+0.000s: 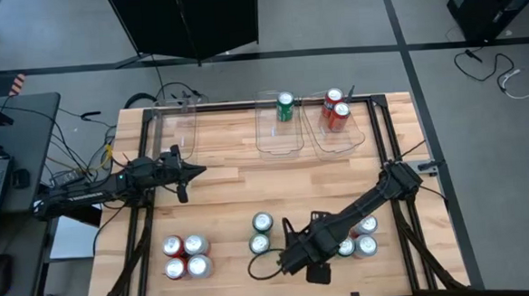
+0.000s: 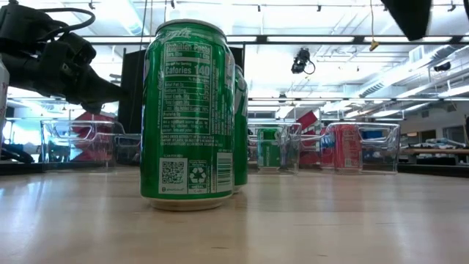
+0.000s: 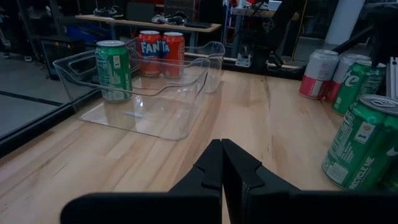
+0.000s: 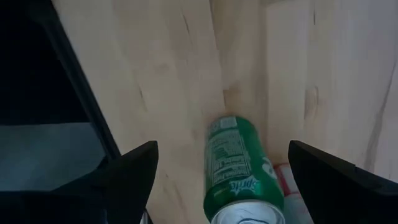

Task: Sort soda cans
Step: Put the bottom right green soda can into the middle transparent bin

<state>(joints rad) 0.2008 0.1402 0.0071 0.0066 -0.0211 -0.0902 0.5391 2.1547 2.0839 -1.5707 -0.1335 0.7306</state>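
Note:
Two green soda cans stand upright near the table's front middle; they loom large in the low view. My right gripper hangs open to the right of them, pointing down. One green can shows below, between its spread fingers, untouched. Several red cans stand at the near left and several green and red-and-white cans at the near right. Another green can stands in the middle bin; two red cans stand in the right bin. My left gripper waits shut at the table's left.
Three clear plastic bins line the far edge: the left one holds nothing, then the middle one and the right one. A dark cable loop lies near the green cans. Bare wood lies across the table's middle.

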